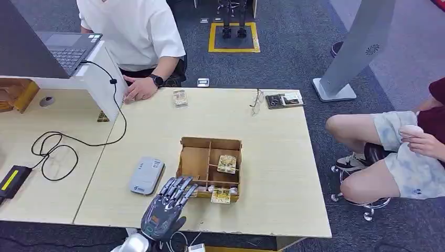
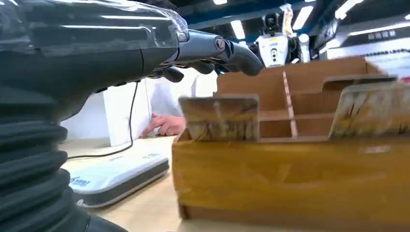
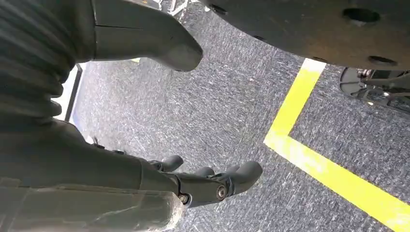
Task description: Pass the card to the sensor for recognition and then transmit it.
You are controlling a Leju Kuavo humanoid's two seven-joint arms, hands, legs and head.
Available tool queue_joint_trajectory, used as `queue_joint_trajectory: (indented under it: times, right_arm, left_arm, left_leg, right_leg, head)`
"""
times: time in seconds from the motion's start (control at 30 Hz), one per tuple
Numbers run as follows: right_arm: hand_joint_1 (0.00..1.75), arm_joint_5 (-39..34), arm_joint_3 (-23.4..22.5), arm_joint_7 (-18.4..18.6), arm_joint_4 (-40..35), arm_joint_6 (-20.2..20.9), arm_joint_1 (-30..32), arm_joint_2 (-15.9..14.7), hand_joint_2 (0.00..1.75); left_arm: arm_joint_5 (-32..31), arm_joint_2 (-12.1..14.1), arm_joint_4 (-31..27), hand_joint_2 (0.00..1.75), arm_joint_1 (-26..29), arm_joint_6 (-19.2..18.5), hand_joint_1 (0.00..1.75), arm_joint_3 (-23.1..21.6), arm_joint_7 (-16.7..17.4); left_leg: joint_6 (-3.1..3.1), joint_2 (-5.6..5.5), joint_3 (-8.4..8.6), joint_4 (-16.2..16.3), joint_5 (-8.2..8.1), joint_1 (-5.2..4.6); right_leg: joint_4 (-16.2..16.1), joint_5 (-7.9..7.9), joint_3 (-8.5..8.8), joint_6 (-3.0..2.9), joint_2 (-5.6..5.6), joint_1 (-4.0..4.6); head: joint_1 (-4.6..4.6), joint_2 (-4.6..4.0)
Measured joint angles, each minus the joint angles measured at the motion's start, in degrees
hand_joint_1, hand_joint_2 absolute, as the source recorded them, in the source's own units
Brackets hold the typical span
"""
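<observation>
Since the pale patterned card (image 1: 221,195) I want stands on edge in the front slot of the brown wooden divider box (image 1: 202,160), low in the centre of the head frame, everything turns on how my left robot hand (image 1: 170,202) sits to it. That dark-fingered robot hand hovers just left of the card, fingers stretched forward and apart over the box's front left corner, holding nothing. The card's long axis runs left to right along the front wall, so I judge a short sideways reach to the right, then a pinch from above.

A second patterned card (image 1: 227,164) leans in a middle compartment further up the frame. The grey flat sensor reader (image 1: 146,175) lies on the light wooden surface (image 1: 273,157) just left of the box, close beside my left robot hand.

My right robot hand (image 3: 212,186) hangs over the grey carpet floor (image 3: 232,116), fingers loosely apart and empty, so the left is far nearer.
</observation>
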Motion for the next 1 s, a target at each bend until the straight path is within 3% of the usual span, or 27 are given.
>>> queue_joint_trajectory:
  times: [0.13,0.3,0.33,0.43,0.5,1.0]
  right_arm:
    - [0.00,0.0,-0.2,0.0,0.0,0.0,0.0,0.0,1.75]
    - [0.00,0.0,-0.6,0.0,0.0,-0.2,0.0,0.0,1.75]
    - [0.00,0.0,-0.6,0.0,0.0,-0.3,0.0,0.0,1.75]
    - [0.00,0.1,-0.7,0.0,0.0,-0.4,0.0,0.0,1.75]
    - [0.00,0.1,-0.7,-0.2,0.0,-0.4,0.0,0.0,1.75]
    - [0.00,0.2,-0.7,-0.5,0.0,-0.5,0.0,0.0,1.75]
  left_arm:
    - [0.2,-0.8,0.0,1.75,0.0,0.9,0.00,0.0,0.0]
    - [0.0,-2.9,-0.2,1.75,0.4,10.6,0.00,0.2,-0.5]
    - [-0.2,-3.5,-1.0,1.75,0.9,11.1,0.00,0.6,-1.5]
    - [-0.7,-5.8,-3.6,1.75,2.6,11.1,0.00,3.1,-5.8]
    - [-1.2,-6.4,-4.1,1.75,2.9,11.1,0.00,4.1,-6.6]
    - [-1.5,-6.5,-3.8,1.75,3.3,11.0,0.00,4.5,-5.4]
  left_leg:
    - [0.00,0.00,0.00,0.0,0.00,0.00]
    - [0.00,-0.01,-0.02,0.0,0.00,0.01]
    - [0.00,-0.01,-0.02,0.0,0.00,0.00]
    - [0.00,-0.01,-0.02,0.0,0.00,0.00]
    - [0.01,-0.01,-0.03,0.0,-0.01,-0.01]
    - [0.00,-0.01,-0.02,0.0,0.00,0.00]
  right_leg:
    - [0.0,0.00,0.00,0.00,0.00,0.00]
    - [0.0,0.00,0.00,0.00,0.00,0.00]
    - [0.0,0.00,0.00,0.00,0.00,0.00]
    - [0.0,-0.01,0.00,0.00,-0.01,0.00]
    - [0.0,0.00,0.00,0.00,-0.01,0.00]
    - [0.0,0.00,0.00,0.00,-0.03,0.00]
  head:
    - [0.00,0.00]
    - [-0.02,0.00]
    - [0.00,0.00]
    - [0.00,0.00]
    - [0.00,0.00]
    - [0.00,0.00]
